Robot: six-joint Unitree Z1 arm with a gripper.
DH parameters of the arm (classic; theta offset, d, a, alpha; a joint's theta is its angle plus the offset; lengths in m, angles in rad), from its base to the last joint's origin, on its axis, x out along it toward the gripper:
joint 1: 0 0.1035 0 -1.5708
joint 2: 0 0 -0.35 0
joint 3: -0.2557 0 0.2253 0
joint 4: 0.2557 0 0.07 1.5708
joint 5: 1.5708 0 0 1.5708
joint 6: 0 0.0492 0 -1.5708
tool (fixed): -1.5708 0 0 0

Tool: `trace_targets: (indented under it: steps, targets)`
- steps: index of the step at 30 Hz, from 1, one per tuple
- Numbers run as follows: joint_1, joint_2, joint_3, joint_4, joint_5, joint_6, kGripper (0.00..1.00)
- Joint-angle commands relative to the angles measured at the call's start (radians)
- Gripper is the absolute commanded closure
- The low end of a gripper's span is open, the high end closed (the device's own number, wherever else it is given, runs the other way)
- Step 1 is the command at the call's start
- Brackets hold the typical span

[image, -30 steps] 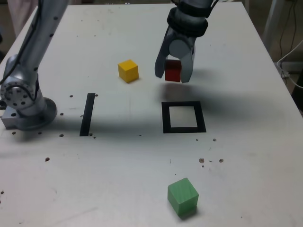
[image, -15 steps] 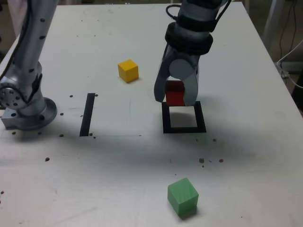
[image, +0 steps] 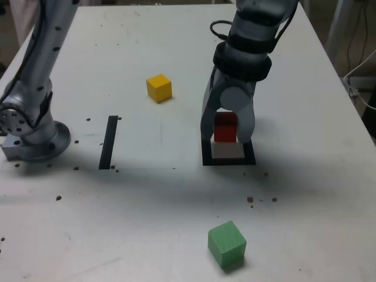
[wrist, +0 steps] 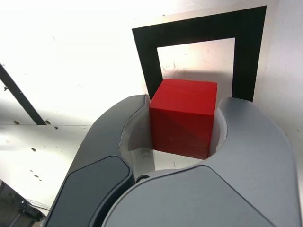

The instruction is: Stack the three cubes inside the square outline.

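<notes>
- Since one second ago, the gripper (image: 226,139) has moved toward the exterior view's bottom, and a little to its right, carrying the red cube (image: 225,128) with it.
- At that earlier time, the red cube appeared beyond the far side of the square outline (image: 208,155); now it covers the middle of the outline's far side and part of the white centre.
- The claw is pinching the red cube between its two grey fingers (wrist: 258,137), one on each side; the wrist view shows this clearly.
- In the wrist view, the cube's upper face and one side face are seen, and a soft shadow lies on the white centre next to it.
- How high the cube is above the table (image: 147,205), I cannot tell exactly.
- The yellow cube (image: 159,89) has not changed its place: it sits on the table, to the exterior view's left of the gripper and farther up than the outline.
- Also the green cube (image: 227,244) stays where it was, on the table, well apart from the outline, toward the exterior view's bottom.
- The straight black strip (image: 108,143) lies on the table between the arm's round base (image: 44,144) and the outline.
</notes>
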Motion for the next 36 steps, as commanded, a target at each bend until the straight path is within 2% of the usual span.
trace_targets:
  steps: [1,15,17,22,24,31,36]
  targets:
    - [0.008,0.01,0.018,-0.019,-0.002,-0.003,0.71]
    - [0.023,0.03,0.075,-0.092,-0.015,0.001,0.68]
    - [0.024,0.031,0.078,-0.095,-0.018,0.003,0.59]
    - [0.028,0.032,0.094,-0.1,-0.025,0.009,0.12]
    - [0.029,0.031,0.098,-0.105,-0.026,0.009,0.02]
    - [0.029,0.011,0.103,-0.11,-0.02,0.008,0.01]
    - [0.029,-0.043,0.126,-0.104,0.008,-0.001,0.01]
